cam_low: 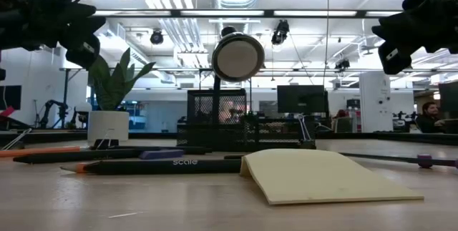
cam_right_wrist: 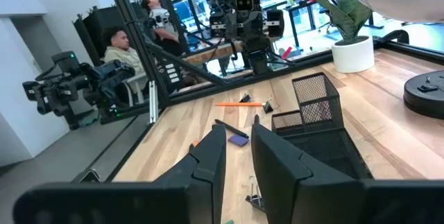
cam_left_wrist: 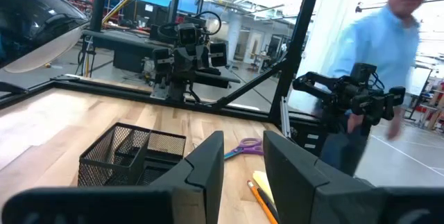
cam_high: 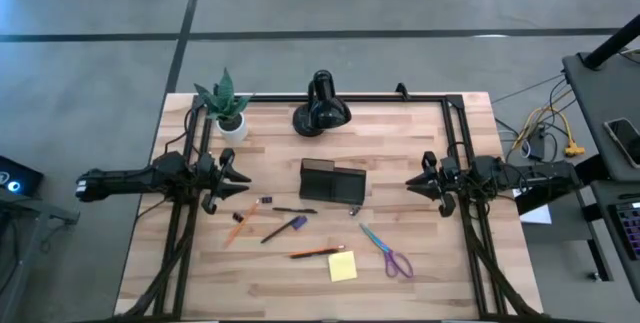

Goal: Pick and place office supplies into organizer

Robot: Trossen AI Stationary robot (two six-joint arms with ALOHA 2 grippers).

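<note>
Organizer (cam_high: 332,180) sits mid-table between the left claw (cam_high: 241,177) and right claw (cam_high: 413,181), both narrowly parted, empty.

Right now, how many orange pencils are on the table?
2. One orange pencil lies left of the organizer, near the left gripper; the other pencil lies beside the sticky pad.

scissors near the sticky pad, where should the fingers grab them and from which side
Probably the closed blades of the scissors, just ahead of the purple handles, coming straight down. They lie flat and apart from the sticky pad, slanting across the table, so the fingers should straddle the blades crosswise. The right gripper is nearer.
</note>
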